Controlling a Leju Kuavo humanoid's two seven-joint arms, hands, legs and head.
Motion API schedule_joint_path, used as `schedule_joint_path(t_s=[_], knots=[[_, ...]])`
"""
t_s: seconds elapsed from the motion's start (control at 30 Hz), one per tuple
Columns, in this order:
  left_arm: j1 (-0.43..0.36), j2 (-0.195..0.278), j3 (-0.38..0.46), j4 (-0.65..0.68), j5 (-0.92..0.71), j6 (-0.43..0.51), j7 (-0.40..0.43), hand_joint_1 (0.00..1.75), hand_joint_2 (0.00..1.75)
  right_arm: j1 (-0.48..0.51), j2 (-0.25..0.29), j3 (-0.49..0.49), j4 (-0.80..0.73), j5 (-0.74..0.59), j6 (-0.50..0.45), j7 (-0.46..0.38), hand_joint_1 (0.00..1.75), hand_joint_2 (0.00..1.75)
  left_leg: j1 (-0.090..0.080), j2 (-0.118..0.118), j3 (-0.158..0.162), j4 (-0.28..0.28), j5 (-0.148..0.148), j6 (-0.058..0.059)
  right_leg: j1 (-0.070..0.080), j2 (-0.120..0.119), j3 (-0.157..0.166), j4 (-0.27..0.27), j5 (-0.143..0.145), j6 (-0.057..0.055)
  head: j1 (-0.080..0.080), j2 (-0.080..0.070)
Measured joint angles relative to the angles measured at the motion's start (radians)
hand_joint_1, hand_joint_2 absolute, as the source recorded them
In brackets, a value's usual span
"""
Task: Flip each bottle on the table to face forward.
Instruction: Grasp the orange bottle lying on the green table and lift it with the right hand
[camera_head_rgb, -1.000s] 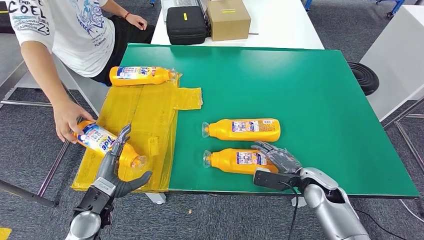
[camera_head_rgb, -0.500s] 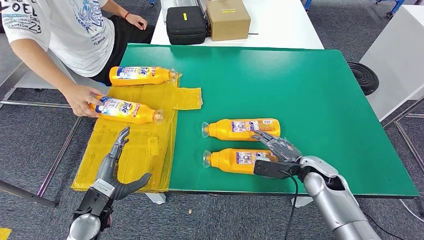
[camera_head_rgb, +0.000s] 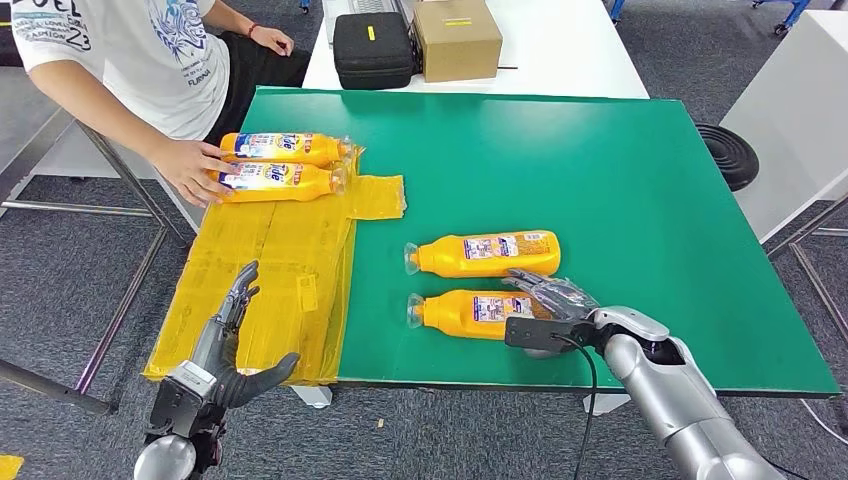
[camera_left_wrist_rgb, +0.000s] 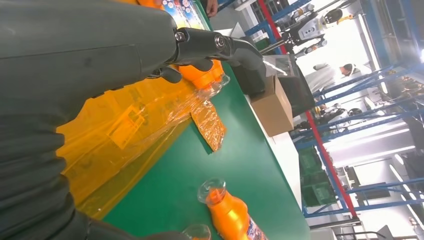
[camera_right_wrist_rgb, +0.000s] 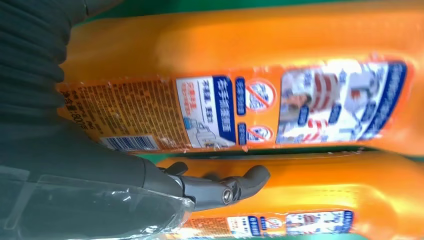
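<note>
Bottles (camera_head_rgb: 484, 254) lie on green table (camera_head_rgb: 620, 180), grey carpet (camera_head_rgb: 70, 290) around.

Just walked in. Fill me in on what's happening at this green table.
Four orange bottles lie on their sides. The robot's right hand rests on the base end of the near bottle on the green table, beside a second bottle; both show their back labels. Its left hand hovers open over the yellow sheet. A person's hand touches the two bottles lying front label up at the sheet's far end.
</note>
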Motion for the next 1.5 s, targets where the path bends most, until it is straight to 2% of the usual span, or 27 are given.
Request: schedule_joint_path(t_s=[0.37, 0.4, 0.43, 0.5, 0.53, 0.57, 0.93, 1.07, 1.2, 1.33, 1.5], knots=[[0.013, 0.000, 0.000, -0.015, -0.002, -0.009, 0.003, 0.00, 1.75, 0.038, -0.064, 0.014, -0.031, -0.025, 0.007, 0.016, 0.01, 1.75, 0.000, 0.000, 0.001, 0.000, 0.000, 0.000, 0.000, 0.000, 0.001, 0.000, 0.000, 0.000, 0.000, 0.000], [0.015, 0.000, 0.000, -0.017, -0.003, -0.010, 0.003, 0.00, 1.75, 0.041, -0.068, 0.015, -0.035, -0.026, 0.008, 0.017, 0.15, 1.75, 0.000, 0.000, 0.001, 0.000, 0.000, 0.000, 0.000, 0.000, 0.001, 0.000, 0.000, 0.000, 0.000, 0.000], [0.016, 0.000, 0.000, -0.018, -0.003, -0.012, 0.003, 0.00, 1.75, 0.044, -0.072, 0.016, -0.037, -0.027, 0.009, 0.019, 0.50, 1.75, 0.000, 0.000, 0.001, 0.000, 0.000, 0.000, 0.000, 0.000, 0.001, 0.000, 0.000, 0.000, 0.000, 0.000], [0.017, 0.000, 0.000, -0.018, -0.003, -0.013, 0.003, 0.00, 1.75, 0.046, -0.075, 0.017, -0.040, -0.027, 0.013, 0.023, 1.34, 1.75, 0.000, 0.000, 0.002, 0.000, 0.000, 0.000, 0.000, 0.000, 0.001, 0.000, 0.000, 0.000, 0.000, 0.000], [0.017, 0.000, 0.000, -0.018, -0.002, -0.013, 0.003, 0.00, 1.75, 0.046, -0.076, 0.018, -0.041, -0.027, 0.015, 0.025, 1.62, 1.75, 0.000, 0.000, 0.002, 0.000, 0.000, 0.000, 0.000, 0.000, 0.001, 0.000, 0.000, 0.000, 0.000, 0.000], [0.016, 0.000, 0.000, -0.018, 0.000, -0.013, 0.003, 0.00, 1.75, 0.046, -0.077, 0.019, -0.041, -0.027, 0.016, 0.027, 1.71, 1.75, 0.000, 0.000, 0.002, 0.000, 0.000, 0.000, 0.000, 0.000, 0.002, 0.000, 0.000, 0.000, 0.000, 0.000], [0.016, 0.001, 0.000, -0.016, 0.007, -0.012, 0.004, 0.00, 1.75, 0.045, -0.081, 0.024, -0.041, -0.033, 0.013, 0.026, 1.74, 1.75, 0.000, 0.000, 0.003, 0.000, 0.000, 0.000, 0.000, 0.000, 0.003, 0.000, 0.000, 0.000, 0.000, 0.000], [0.024, 0.001, 0.000, -0.017, 0.013, -0.011, 0.003, 0.00, 1.75, 0.052, -0.068, 0.018, -0.040, -0.054, -0.049, 0.011, 1.75, 1.75, 0.000, 0.001, 0.003, 0.000, 0.000, 0.000, 0.000, 0.000, 0.003, 0.000, 0.000, 0.000, 0.000, 0.000], [0.042, -0.006, 0.001, -0.024, 0.042, -0.014, 0.008, 0.00, 1.75, 0.090, 0.001, -0.029, -0.048, -0.087, -0.182, -0.001, 1.75, 1.75, 0.001, 0.001, 0.002, 0.000, 0.000, 0.000, 0.002, 0.000, 0.001, 0.000, 0.000, 0.000, 0.000, 0.000], [0.043, -0.031, 0.011, -0.024, 0.159, -0.040, 0.048, 0.00, 1.75, 0.127, 0.093, -0.082, -0.093, -0.103, -0.292, -0.046, 1.75, 1.75, 0.002, 0.001, 0.001, 0.000, 0.000, -0.001, 0.002, 0.000, 0.001, 0.000, 0.000, 0.000, 0.000, 0.000], [0.038, -0.061, 0.017, -0.017, 0.314, -0.066, 0.102, 0.00, 1.75, 0.165, 0.201, -0.134, -0.172, -0.096, -0.380, -0.098, 1.75, 1.75, 0.002, 0.001, 0.001, 0.000, 0.000, -0.001, 0.002, 0.000, 0.000, 0.000, 0.000, -0.001, 0.000, 0.000]])
